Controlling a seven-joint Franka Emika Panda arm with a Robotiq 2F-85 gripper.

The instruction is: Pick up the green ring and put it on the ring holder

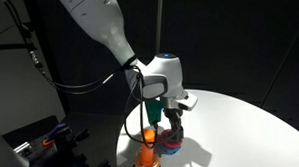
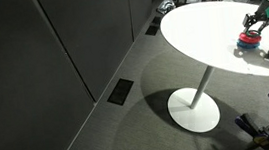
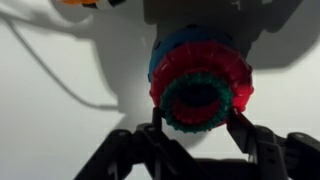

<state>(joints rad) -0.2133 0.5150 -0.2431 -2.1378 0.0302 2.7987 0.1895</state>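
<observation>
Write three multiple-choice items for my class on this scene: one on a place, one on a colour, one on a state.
1. Where does the green ring lie?
A on the bare table; B atop the red-and-blue stack; C on the floor.
2. What colour is the table top?
A white; B brown; C green.
3. How do the fingers of the end effector stand?
A pressed together; B spread, flanking the green ring; C out of view.

Answers: B, the wrist view shows the ring crowning the stack. A, both exterior views show a white top. B, the wrist view shows one finger on each side of the ring.
</observation>
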